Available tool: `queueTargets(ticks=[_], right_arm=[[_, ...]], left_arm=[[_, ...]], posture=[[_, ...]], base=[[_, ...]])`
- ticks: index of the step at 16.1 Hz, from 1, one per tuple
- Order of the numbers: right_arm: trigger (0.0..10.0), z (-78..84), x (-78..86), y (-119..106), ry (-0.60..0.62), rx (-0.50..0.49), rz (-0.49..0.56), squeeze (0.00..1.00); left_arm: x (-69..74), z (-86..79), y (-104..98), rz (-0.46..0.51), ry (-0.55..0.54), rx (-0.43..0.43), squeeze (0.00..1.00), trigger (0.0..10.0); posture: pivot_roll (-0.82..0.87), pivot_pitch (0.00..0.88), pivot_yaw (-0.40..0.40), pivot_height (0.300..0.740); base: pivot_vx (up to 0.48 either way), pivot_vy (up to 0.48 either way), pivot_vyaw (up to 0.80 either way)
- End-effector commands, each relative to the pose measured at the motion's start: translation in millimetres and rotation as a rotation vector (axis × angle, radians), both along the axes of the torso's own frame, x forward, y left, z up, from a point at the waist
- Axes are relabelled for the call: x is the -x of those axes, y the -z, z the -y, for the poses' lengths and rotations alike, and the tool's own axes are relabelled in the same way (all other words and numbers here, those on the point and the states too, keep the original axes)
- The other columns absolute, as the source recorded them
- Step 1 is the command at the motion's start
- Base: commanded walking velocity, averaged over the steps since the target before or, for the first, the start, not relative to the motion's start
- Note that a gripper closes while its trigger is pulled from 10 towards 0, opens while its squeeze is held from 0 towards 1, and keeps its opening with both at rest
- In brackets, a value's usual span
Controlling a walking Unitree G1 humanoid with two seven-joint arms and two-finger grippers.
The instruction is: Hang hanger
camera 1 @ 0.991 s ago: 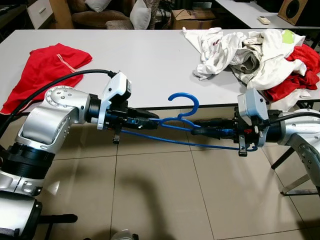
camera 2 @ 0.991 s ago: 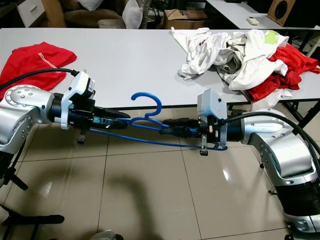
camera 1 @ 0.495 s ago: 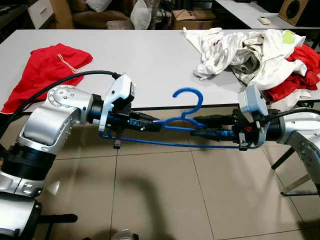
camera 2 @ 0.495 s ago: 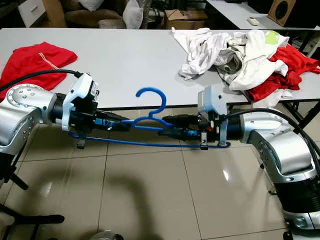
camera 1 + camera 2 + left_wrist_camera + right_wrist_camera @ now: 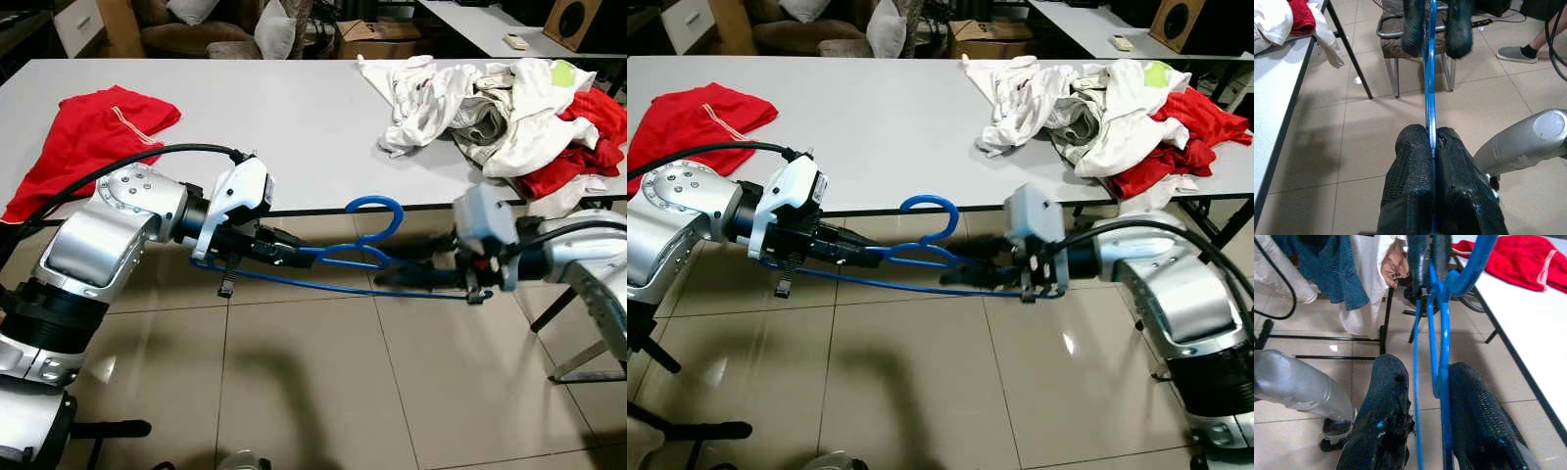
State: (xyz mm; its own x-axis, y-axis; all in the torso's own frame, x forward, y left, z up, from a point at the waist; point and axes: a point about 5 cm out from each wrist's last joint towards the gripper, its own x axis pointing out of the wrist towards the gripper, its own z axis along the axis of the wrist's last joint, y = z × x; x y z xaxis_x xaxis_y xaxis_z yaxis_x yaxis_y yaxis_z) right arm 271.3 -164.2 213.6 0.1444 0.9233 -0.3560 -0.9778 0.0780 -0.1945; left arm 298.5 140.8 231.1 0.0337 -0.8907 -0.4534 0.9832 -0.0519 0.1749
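Hanger beside table edge, seemingly

A red garment lies at the white table's left end; a clothes heap covers its right end.

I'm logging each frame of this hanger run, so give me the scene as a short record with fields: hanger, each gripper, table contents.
hanger: blue hanger, held level in front of the table edge, above the tiled floor, hook toward the table
left gripper: fingers shut on the hanger's left side
right gripper: fingers open, one on each side of the hanger's right arm, not clamped
table left: red garment lying flat
table right: pile of white and red clothes
rack: clothes hanging on a rack, seen in the right wrist view
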Motion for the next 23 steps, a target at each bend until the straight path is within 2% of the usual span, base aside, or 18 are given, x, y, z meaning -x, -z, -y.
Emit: queueTargets(ticks=[1,2,3,5,14,20,21,23], right_arm=[[8.0,-0.7,1.2,-0.1,-0.016,0.02,0.008,0.0],[3.2,-1.3,0.3,1.5,-0.013,0.022,0.002,0.0],[3.2,-1.3,0.0,1.6,-0.011,0.021,0.002,0.0],[0.0,-1.4,-1.9,1.7,-0.002,0.019,-0.004,0.0],[0.0,-7.3,-2.4,3.8,0.002,-0.041,-0.051,0.0],[0.0,-10.1,-1.1,1.6,-0.008,-0.079,-0.093,0.0],[0.0,-9.1,-0.6,1.9,-0.006,-0.079,-0.093,0.0],[0.0,-5.7,1.4,5.0,-0.002,-0.047,-0.101,0.0]], left_arm=[[-0.8,4.3,-5.7,0.029,0.025,-0.009,0.0,0.0],[-0.7,5.3,-7.0,0.033,0.031,-0.007,0.0,0.0],[-0.5,5.5,-7.2,0.034,0.032,-0.007,0.0,0.0],[0.8,7.4,-7.4,0.035,0.048,-0.008,0.0,0.0],[0.9,10.5,-9.0,0.042,0.059,0.008,0.0,0.0],[-1.8,3.1,-11.0,0.046,0.036,0.023,0.0,0.0],[-4.4,0.9,-10.0,0.042,0.009,0.038,0.0,10.0],[-5.2,-2.3,-10.9,0.003,0.017,0.118,0.0,10.0]], posture=[[-0.14,0.0,-0.026,0.74],[-0.14,0.0,-0.026,0.74],[-0.14,0.0,-0.026,0.74],[-0.14,0.0,-0.026,0.74],[-0.14,0.0,-0.032,0.74],[-0.14,0.0,-0.011,0.74],[-0.14,0.0,-0.01,0.74],[-0.14,0.0,-0.005,0.74]], base=[[0.0,0.0,0.0],[0.0,0.0,0.0],[0.0,0.0,0.0],[0.0,0.0,0.0],[0.0,0.0,0.0],[0.0,0.0,0.0],[0.0,0.0,0.0],[0.0,0.0,0.0]])
